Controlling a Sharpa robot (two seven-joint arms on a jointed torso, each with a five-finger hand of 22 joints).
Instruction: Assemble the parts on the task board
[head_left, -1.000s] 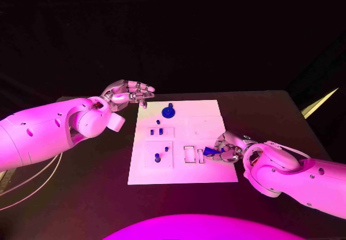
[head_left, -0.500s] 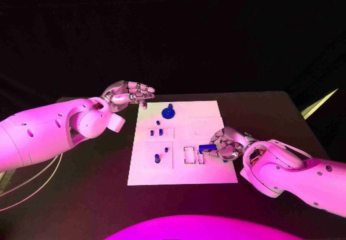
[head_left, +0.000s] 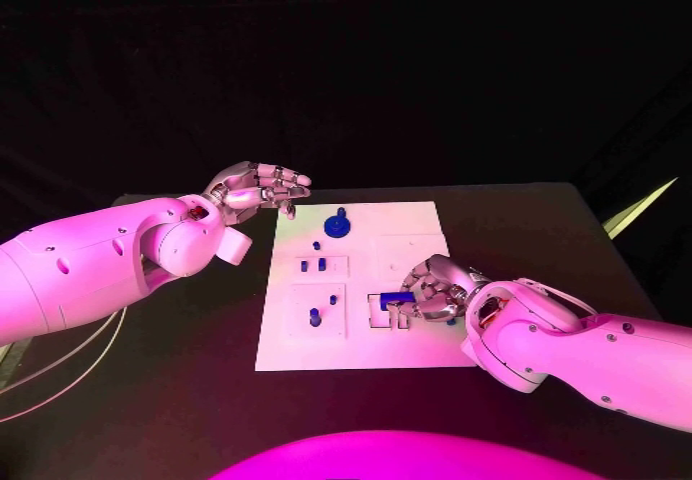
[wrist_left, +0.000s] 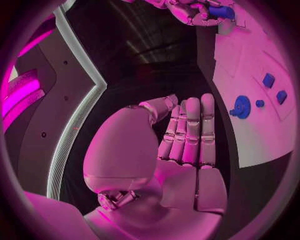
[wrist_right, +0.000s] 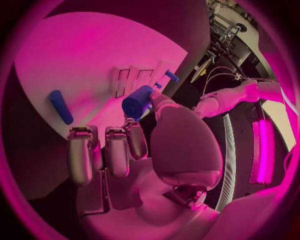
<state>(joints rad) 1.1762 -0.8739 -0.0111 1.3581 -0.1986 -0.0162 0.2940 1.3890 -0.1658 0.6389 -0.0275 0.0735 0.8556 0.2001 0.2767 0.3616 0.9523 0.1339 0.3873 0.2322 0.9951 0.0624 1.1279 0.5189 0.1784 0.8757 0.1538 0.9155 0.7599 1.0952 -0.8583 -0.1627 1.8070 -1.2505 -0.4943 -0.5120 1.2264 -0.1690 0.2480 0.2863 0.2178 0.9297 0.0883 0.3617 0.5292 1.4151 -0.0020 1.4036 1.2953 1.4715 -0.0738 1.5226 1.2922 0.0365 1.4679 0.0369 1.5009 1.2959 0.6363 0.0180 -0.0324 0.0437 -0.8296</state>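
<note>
The white task board (head_left: 361, 335) lies in the middle of the table. My right hand (head_left: 433, 290) hovers over its near right part and pinches a blue part (head_left: 400, 297) (wrist_right: 137, 104) between thumb and fingers, just above two narrow slots (head_left: 381, 310) (wrist_right: 128, 80). A blue gear (head_left: 336, 224) (wrist_left: 240, 106) sits at the board's far edge. Two small blue pieces (head_left: 313, 265) stand in a recessed square. Blue pegs (head_left: 313, 317) (wrist_right: 60, 106) stand nearer the front left. My left hand (head_left: 257, 188) (wrist_left: 187, 135) floats off the board's far left corner, fingers straight and side by side, holding nothing.
The black table (head_left: 173, 370) runs round the board on every side. The table's right edge (head_left: 613, 250) lies beyond my right arm. My left forearm (head_left: 101, 265) hangs over the table's left side.
My right hand has carried the blue part leftward across the board, from near its right edge to over the two slots. The left hand has stayed put.
</note>
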